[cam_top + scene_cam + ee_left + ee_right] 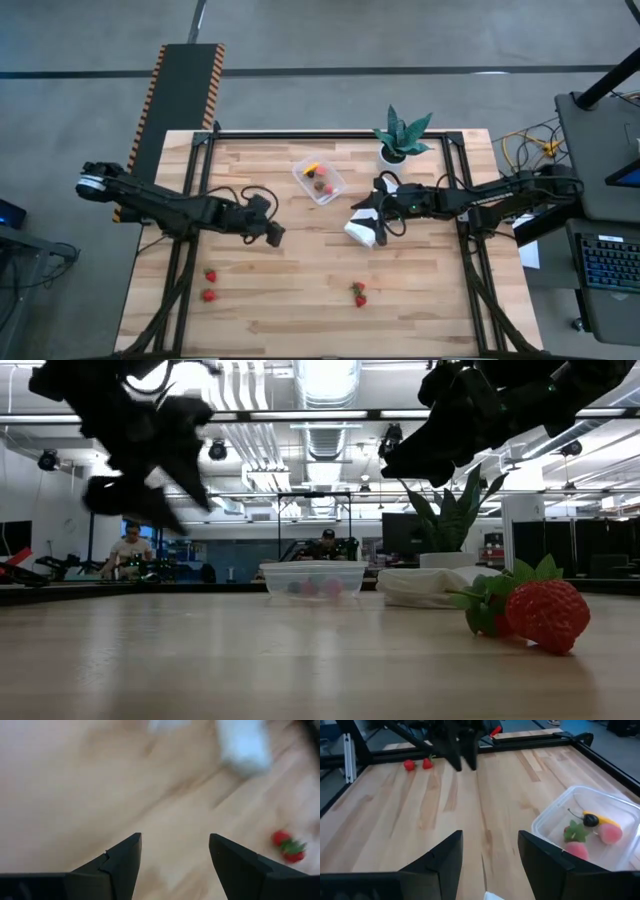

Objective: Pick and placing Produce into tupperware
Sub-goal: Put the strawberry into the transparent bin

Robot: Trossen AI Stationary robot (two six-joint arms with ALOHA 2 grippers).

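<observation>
Wooden desk point(300, 300) carries the clear tupperware point(319, 180) at the far middle, with some produce inside. Four strawberries point(209, 285) lie loose near the front. Both tools, left tool point(272, 236) and right tool point(377, 230), are released and hold nothing. Risk: the right tool hangs beside the white cloth point(360, 229) and may drag it against the tupperware.

Clear tupperware point(319, 181) upright mid-bench, holding approx. four fruit pcs point(585, 835); two strawberry pairs point(209, 285) point(359, 293) lie loose on the wood.

Legible text: none | Labels, brands, numbers: none readable | Signs: none readable in any view
</observation>
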